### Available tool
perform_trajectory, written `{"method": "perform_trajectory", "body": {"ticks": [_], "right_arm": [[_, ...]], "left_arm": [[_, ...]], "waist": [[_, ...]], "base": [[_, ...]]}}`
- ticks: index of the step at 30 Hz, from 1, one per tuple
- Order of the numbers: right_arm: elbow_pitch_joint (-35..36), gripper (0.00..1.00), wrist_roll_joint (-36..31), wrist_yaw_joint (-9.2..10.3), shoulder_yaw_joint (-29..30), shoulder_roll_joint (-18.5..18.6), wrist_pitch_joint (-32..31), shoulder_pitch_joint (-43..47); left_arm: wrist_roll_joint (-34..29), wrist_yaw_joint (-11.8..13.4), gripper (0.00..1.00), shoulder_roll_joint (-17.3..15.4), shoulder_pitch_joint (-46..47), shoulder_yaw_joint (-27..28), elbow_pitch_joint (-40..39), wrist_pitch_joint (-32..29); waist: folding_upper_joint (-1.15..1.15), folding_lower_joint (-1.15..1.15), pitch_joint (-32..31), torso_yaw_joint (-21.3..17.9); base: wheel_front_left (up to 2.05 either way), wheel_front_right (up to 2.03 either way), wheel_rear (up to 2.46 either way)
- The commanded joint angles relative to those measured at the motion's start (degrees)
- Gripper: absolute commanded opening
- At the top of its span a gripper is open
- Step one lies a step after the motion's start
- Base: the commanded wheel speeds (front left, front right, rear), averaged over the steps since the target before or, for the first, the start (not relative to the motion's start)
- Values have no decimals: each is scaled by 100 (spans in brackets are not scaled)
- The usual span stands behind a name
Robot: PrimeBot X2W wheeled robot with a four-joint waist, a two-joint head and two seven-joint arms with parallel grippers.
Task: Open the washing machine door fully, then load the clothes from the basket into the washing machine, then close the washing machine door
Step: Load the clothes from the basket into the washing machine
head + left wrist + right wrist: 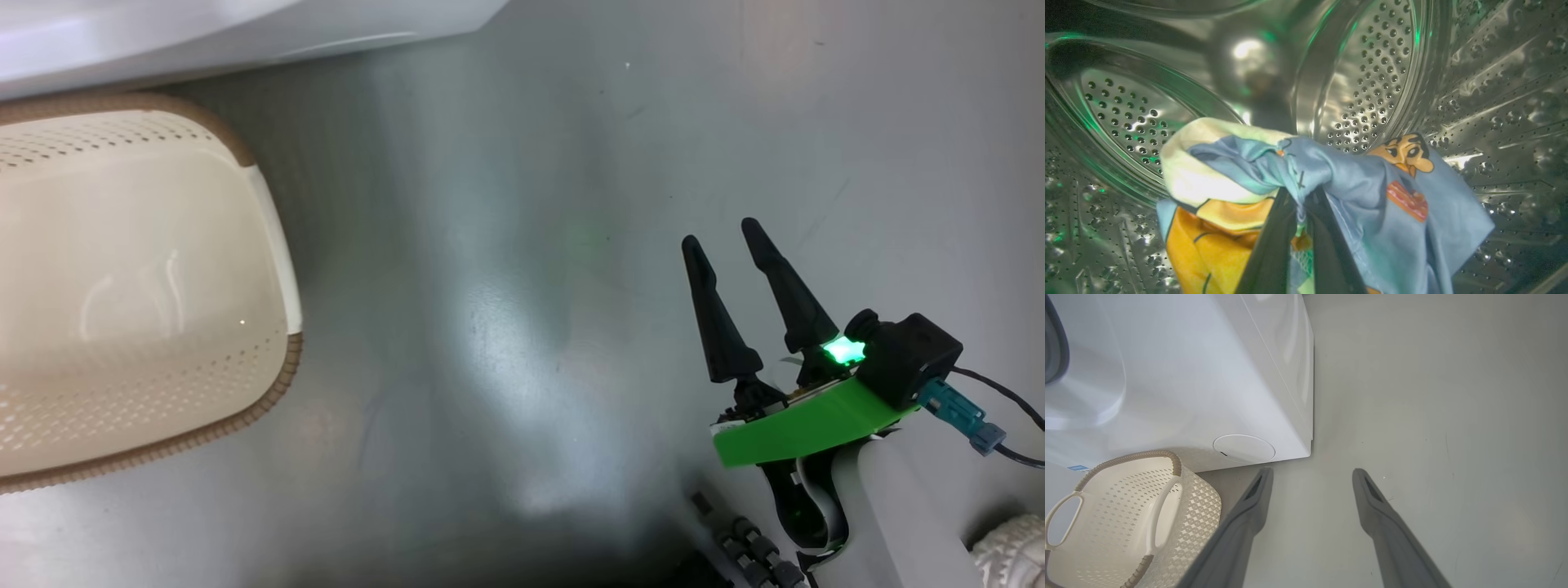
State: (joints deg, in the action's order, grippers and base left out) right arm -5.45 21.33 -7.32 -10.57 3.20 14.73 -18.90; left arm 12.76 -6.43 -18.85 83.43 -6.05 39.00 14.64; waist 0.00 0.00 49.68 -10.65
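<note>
My left gripper [1300, 194] is shut on the clothes [1355, 183], a bunch of light-blue fabric with orange and yellow cartoon prints, held inside the perforated steel drum [1372, 81] of the washing machine [1188, 375]. My right gripper [722, 233] hangs open over the grey floor, nothing between its fingers [1257, 490]. The basket [122, 286], cream-white with a brown rim, stands on the floor in front of the white machine and shows a bare bottom [1118, 510]. The washing machine door is mostly out of view.
The machine's white front carries a small round white flap [1244, 448] low down, near its corner. A blue label sticker [1077, 468] peeks out behind the basket. Grey floor [531, 286] spreads to the right of the machine and basket.
</note>
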Motion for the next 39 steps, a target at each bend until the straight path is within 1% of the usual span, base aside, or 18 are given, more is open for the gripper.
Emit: {"method": "perform_trajectory", "body": {"ticks": [1,8,13,14,28,33,39], "right_arm": [[94,100,37,-17,-158,-32,27,143],[85,100,118,-17,-261,-32,27,148],[70,100,152,-17,-258,-32,27,107],[65,100,157,-17,-258,-32,27,97],[30,100,148,-17,-199,-33,27,31],[5,100,141,-17,-146,-33,27,43],[-38,100,97,-17,-59,-33,27,45]], "left_arm": [[-48,-34,0,-321,110,17,-69,20],[-8,-70,0,-481,401,-82,335,30],[-25,-82,0,-533,520,-164,390,34],[-20,-75,100,-537,523,-151,370,34],[96,49,100,-385,351,-45,669,35],[136,78,100,-286,157,-45,742,35],[208,199,100,-118,-119,-28,872,36]], "waist": [[0,0,38,-47],[0,0,145,-158],[0,0,232,-178],[0,0,237,-178],[0,0,61,-81],[0,0,-133,-7],[0,0,-376,121]], "base": [[0,0,0],[0,0,0],[0,0,0],[0,0,0],[0,0,0],[0,0,0],[0,0,0]]}}
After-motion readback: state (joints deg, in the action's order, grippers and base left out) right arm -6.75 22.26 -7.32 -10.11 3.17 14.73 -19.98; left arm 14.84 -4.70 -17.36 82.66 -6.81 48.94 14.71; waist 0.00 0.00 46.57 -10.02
